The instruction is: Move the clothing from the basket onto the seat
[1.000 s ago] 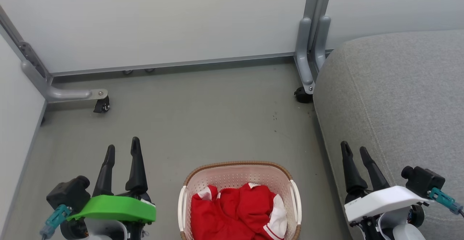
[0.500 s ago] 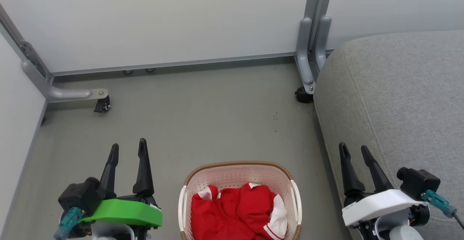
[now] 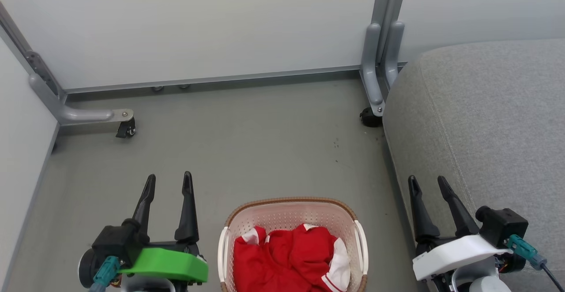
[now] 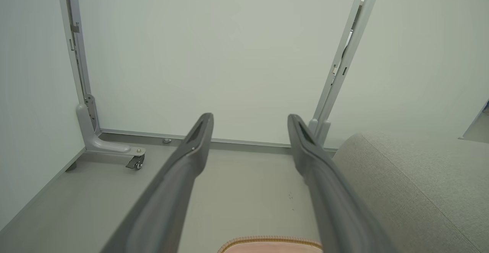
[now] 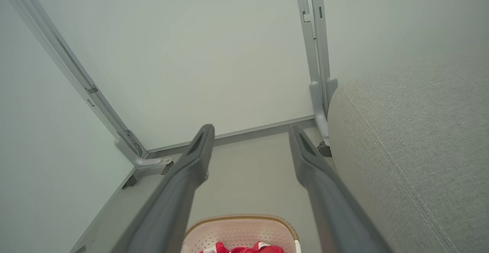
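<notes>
your left gripper (image 3: 169, 175) hangs over the floor (image 3: 247, 142) just left of the basket (image 3: 291, 200), fingers spread well apart, nothing between them. your right gripper (image 3: 426, 178) hovers at the near edge of the seat (image 3: 485, 115), fingers parted too, and empty. so nothing is picked up yet. all the clothing (image 3: 287, 256) you can see lies heaped in the basket, between the two grippers, and there's no red on the seat. by my reading the whole job is ahead of you.

the clothing is soft red fabric, crumpled in loose folds, with white panels and a striped edge poking out at the right. the basket is stiff cream plastic punched with small holes, with round corners, a brown woven-look rim and white handles. the seat is a big grey woven cushion, rounded at its edge, with a stitched seam running along it.
</notes>
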You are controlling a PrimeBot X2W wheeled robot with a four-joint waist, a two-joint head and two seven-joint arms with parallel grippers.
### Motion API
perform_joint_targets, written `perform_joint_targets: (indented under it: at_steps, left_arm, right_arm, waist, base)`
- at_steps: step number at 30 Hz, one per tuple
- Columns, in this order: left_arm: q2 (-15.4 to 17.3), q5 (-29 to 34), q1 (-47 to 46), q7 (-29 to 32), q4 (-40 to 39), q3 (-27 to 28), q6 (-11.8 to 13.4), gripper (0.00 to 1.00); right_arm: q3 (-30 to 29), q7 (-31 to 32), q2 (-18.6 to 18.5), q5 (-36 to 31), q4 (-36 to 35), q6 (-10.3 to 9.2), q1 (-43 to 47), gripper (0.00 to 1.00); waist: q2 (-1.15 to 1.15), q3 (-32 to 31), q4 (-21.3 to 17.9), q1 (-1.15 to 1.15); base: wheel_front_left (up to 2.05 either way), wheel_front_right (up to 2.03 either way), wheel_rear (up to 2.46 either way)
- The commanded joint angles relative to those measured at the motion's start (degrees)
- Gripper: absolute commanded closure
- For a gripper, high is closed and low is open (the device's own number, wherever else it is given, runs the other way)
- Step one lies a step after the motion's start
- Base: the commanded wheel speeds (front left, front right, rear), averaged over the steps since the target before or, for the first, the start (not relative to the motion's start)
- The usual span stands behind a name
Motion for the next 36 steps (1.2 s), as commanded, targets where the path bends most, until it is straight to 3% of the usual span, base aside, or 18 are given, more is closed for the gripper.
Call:
perform_joint_targets:
  at_steps: [1, 28, 36]
  left_arm:
    - [0.37, 1.25, 0.68, -0.52, -0.32, -0.16, 0.37, 0.0]
    - [0.44, 10.59, 2.16, -3.49, 0.5, -2.48, 0.4, 0.0]
    - [0.43, 9.87, 2.2, -3.28, 1.02, -2.87, 0.52, 0.0]
  right_arm:
    - [0.23, -0.62, -0.33, -1.56, -0.54, 0.02, 0.46, 0.0]
    - [1.63, -3.54, -0.37, -12.0, -0.77, 0.02, 1.4, 0.0]
    - [1.47, -3.43, -0.37, -11.96, -0.42, 0.02, 1.25, 0.0]
  waist:
    - [0.0, -0.07, 0.04, 0.0]
    - [0.0, -1.01, 0.19, 0.0]
    - [0.0, -1.6, 0.25, 0.0]
  base:
    - [0.0, 0.0, 0.0]
    - [0.0, 0.0, 0.0]
    - [0.0, 0.0, 0.0]
